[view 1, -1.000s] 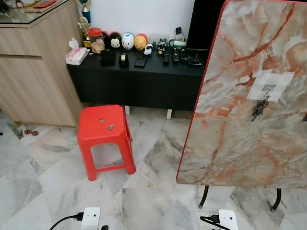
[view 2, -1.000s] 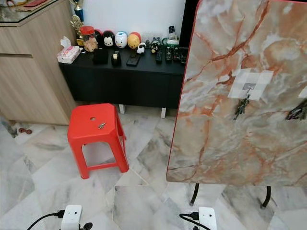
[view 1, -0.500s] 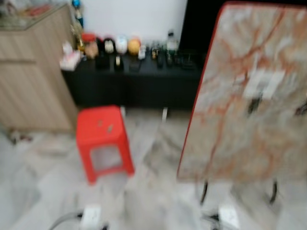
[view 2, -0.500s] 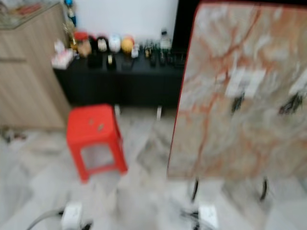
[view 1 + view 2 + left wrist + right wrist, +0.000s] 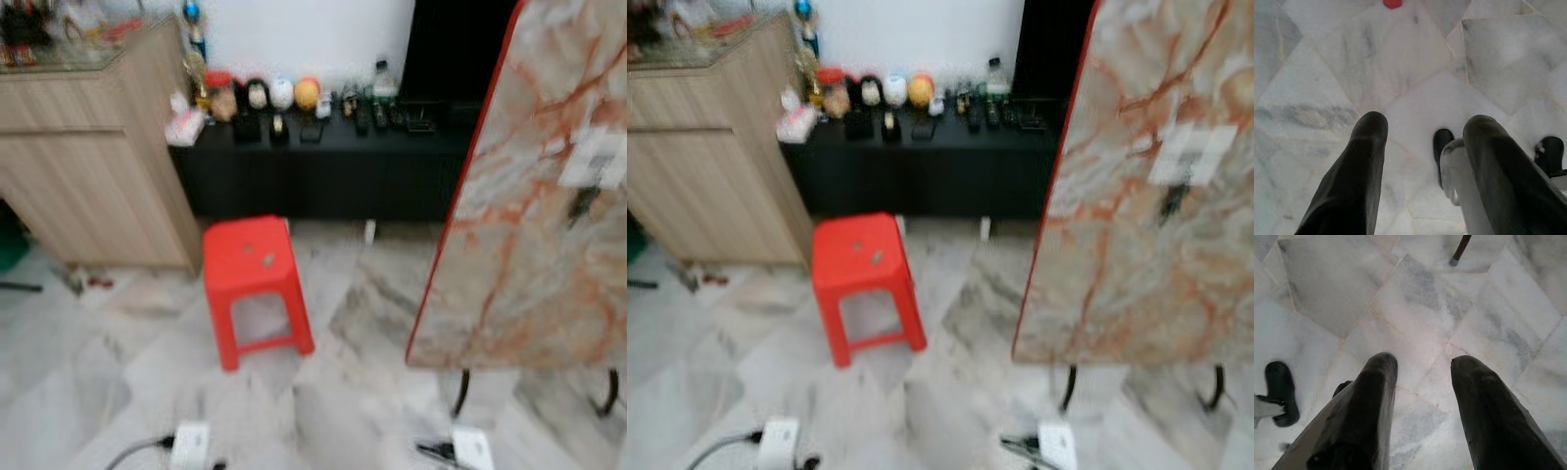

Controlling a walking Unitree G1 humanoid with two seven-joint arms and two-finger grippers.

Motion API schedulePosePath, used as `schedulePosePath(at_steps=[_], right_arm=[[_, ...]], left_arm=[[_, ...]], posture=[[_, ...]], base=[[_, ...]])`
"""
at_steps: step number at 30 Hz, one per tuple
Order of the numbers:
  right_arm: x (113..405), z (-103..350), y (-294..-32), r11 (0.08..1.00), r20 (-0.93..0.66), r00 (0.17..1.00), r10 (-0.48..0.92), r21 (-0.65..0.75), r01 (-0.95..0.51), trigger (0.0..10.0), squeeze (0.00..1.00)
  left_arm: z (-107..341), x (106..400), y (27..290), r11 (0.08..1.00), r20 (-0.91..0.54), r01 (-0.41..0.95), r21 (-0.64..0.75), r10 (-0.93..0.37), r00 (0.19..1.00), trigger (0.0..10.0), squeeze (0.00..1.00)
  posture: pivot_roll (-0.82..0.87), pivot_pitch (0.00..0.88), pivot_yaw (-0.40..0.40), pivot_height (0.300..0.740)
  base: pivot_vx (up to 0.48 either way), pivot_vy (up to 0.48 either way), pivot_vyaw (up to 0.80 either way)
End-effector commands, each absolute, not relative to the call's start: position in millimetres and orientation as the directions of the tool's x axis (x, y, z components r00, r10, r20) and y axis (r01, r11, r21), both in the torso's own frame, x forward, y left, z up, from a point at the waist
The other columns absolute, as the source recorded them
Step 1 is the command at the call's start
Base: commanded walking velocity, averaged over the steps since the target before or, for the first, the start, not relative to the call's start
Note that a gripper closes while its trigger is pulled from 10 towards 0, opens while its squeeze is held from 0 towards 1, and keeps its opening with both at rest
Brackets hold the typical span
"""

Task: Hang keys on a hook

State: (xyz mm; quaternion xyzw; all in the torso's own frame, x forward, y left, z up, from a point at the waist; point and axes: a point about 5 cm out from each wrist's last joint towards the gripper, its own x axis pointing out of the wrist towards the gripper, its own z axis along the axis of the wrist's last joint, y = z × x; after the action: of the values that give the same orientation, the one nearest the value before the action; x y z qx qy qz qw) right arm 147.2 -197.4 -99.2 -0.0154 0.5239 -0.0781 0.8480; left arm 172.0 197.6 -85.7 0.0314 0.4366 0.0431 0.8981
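— Where do the hands stand?

— The left gripper (image 5: 1422, 142) hangs over the pale marble floor (image 5: 1415, 63), fingers spread and empty; the right gripper (image 5: 1422, 382) hangs likewise, parted, holding nothing.

— And the key?

— A small metal key (image 5: 267, 260) lies on the red plastic stool (image 5: 250, 269), ahead and to the left, so the left arm looks nearer. Its long axis is too blurred to tell.

— The goal?

— A taped hook (image 5: 1187, 157) on the upright marble-patterned tabletop (image 5: 1136, 245), to the right, already bearing dark keys (image 5: 1172, 201). Open floor lies between.
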Motion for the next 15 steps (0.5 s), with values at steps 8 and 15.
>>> schedulePosePath(at_steps=[8, 15], right_arm=[[154.8, -97.1, -191.3, 0.99, -0.879, 0.457, -0.133, -0.095, 0.104, 10.0, 0.0], [154.8, -97.3, -190.5, 0.99, -0.88, 0.457, -0.131, -0.094, 0.101, 10.0, 0.0]], left_arm=[[-86.2, 169.3, 203.6, 0.993, -0.79, -0.055, 0.105, 0.116, 0.602, 10.0, 0.0], [-86.3, 169.1, 203.9, 0.993, -0.79, -0.053, 0.105, 0.116, 0.601, 10.0, 0.0]], posture=[[-0.02, 0.0, -0.015, 0.74], [-0.02, 0.0, -0.013, 0.74]], base=[[0.0, 0.328, 0.0], [0.0, 0.34, 0.0]])
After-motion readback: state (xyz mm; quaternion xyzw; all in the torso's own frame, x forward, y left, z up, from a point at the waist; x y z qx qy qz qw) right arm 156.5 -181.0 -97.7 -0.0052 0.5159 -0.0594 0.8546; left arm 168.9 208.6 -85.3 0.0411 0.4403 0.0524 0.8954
